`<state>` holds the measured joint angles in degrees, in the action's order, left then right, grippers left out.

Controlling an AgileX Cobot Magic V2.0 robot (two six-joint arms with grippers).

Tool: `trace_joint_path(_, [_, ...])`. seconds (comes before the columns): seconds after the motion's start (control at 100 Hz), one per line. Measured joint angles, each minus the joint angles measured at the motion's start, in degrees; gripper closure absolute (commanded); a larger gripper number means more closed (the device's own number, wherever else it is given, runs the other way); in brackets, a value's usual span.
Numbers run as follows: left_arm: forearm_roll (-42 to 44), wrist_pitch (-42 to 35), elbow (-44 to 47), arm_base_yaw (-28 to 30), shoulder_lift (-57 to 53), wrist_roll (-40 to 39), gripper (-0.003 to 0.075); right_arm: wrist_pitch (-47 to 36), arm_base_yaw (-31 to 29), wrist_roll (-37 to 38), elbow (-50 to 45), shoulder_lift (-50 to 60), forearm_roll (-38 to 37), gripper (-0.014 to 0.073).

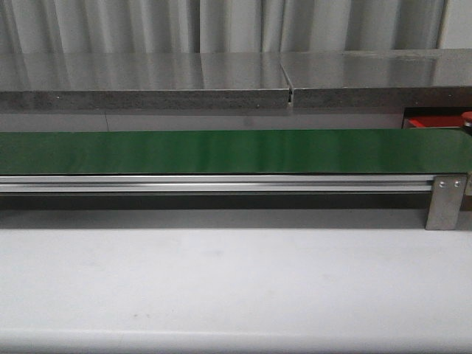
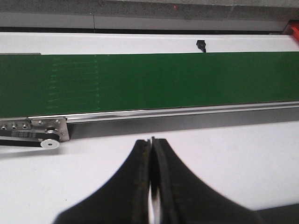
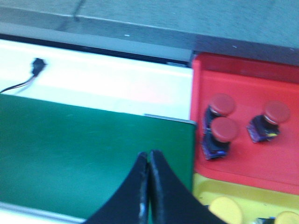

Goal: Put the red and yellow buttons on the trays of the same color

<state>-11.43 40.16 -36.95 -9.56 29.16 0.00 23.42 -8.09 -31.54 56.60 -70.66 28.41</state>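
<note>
Both grippers, left (image 2: 150, 186) and right (image 3: 148, 186), closed and empty over a bare belt (image 3: 93, 154). Red tray (image 3: 243, 158) just beyond right gripper. Best: open early, wait for a button.

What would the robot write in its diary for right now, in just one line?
belt: no buttons | red tray: three red buttons | yellow tray: yellow buttons | left gripper: shut | right gripper: shut
</note>
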Motion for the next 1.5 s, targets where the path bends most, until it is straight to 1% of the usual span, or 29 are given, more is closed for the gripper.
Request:
trace_joint_path(0.13, [0.0,0.0,0.0,0.0,0.0,0.0,0.0741,2.01,2.54,-0.22,-1.19,3.58,-0.48,0.0712])
trace_joint_path(0.26, [0.0,0.0,0.0,0.0,0.0,0.0,0.0741,2.36,4.02,-0.2,-5.12,8.81,-0.48,0.0712])
trace_joint_path(0.67, [0.0,0.12,0.0,0.0,0.0,0.0,0.0741,2.7,4.12,-0.46,-21.33,33.1,-0.51,0.0712])
trace_joint_path(0.87, [-0.21,1.17,0.0,0.0,0.0,0.0,0.0741,2.7,4.12,-0.46,-25.8,42.77,-0.6,0.0712])
trace_joint_path(1.07, [-0.32,1.31,0.0,0.0,0.48,-0.41,0.0741,2.7,4.12,-0.46,-26.33,44.81,-0.6,0.0712])
trace_joint_path(1.15, [0.03,1.15,-0.1,0.94,2.04,-0.41,0.0741,2.7,4.12,-0.46,-26.33,44.81,-0.6,0.0712])
trace_joint_path(1.32, [0.25,-1.56,-1.77,4.83,8.26,-3.26,0.0741,2.7,4.12,-0.46,-26.36,44.81,-0.6,0.0712])
trace_joint_path(1.5, [0.12,-3.76,-6.57,9.02,17.08,-4.03,0.0739,2.7,4.12,-0.46,-26.36,44.81,-0.6,0.0712])
